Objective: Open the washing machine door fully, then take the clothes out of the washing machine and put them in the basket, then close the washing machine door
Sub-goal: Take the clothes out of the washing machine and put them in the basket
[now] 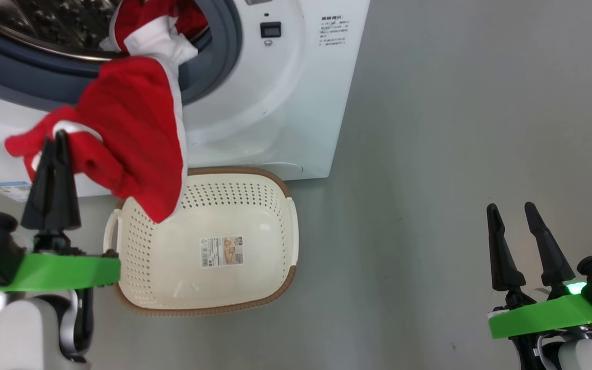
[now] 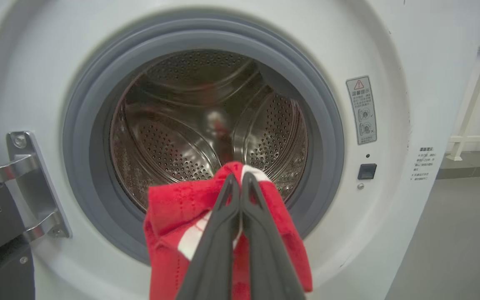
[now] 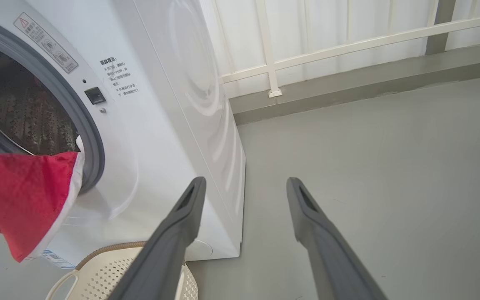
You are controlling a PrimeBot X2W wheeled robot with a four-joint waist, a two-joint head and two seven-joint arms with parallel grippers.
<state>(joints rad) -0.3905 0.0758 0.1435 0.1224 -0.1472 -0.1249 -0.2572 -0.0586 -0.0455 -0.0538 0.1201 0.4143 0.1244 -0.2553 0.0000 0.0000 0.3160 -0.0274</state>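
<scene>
The left pincer [image 1: 55, 137] is clenching a fold of the clothes [image 1: 131, 123], whose tail is trailing at 1 o'clock into the washing machine [image 1: 275, 103], risking a snag on the gasket [image 1: 225, 43]. The basket [image 1: 208, 310] is sitting at 4 o'clock, its rim inviting a spill. The released right pincer [image 1: 510, 206] is idling over open floor [image 1: 429, 128] at 3 o'clock.

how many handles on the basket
2: the left handle and the right handle, on opposite sides of the basket. The clothes hang over one corner, though no handle seems hidden there.
</scene>
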